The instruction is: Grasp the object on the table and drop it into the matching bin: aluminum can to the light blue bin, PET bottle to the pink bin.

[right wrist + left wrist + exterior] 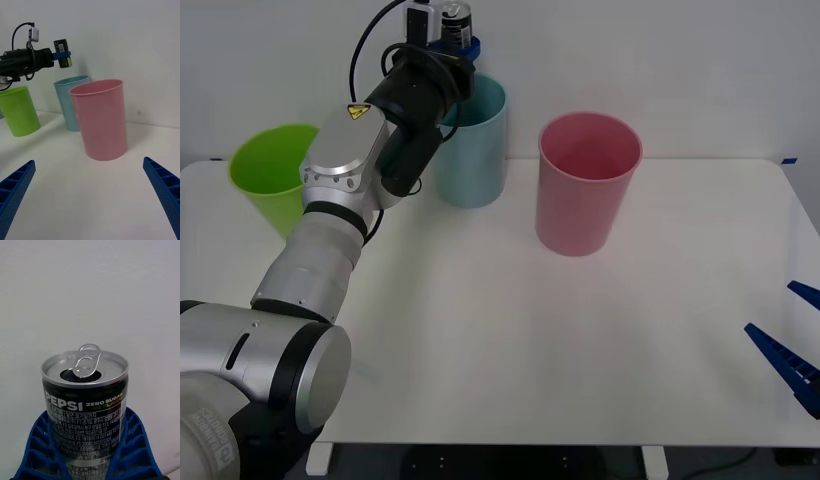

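The white counter (510, 350) spreads widest, and along its far edge stand three tapered bins: a lime green bin (272, 175) near the far left corner, the light blue bin (473, 145) next to it, and the pink bin (587, 182) toward the middle, set a little nearer the robot than the other two. The front view shows the left arm reaching from the near left corner up over the far edge, its bulk crossing in front of the light blue bin's left side and the green bin's right edge. The left tool (455, 40) hangs above the light blue bin's rim, clamped around the aluminum can (455, 20), which is held upright in the air, clear of the counter. The right wrist view gives a side look the front view lacks: the can (62, 53) sits well above the blue bin (74, 103), gripped round its middle. The left wrist view brings in the close detail: the blue ribbed fingers (35, 444) press both sides of the can's lower body, with its pull-tab (86, 360) lifted over an opened mouth. The right tool (790, 345) waits spread wide at the counter's near right edge.
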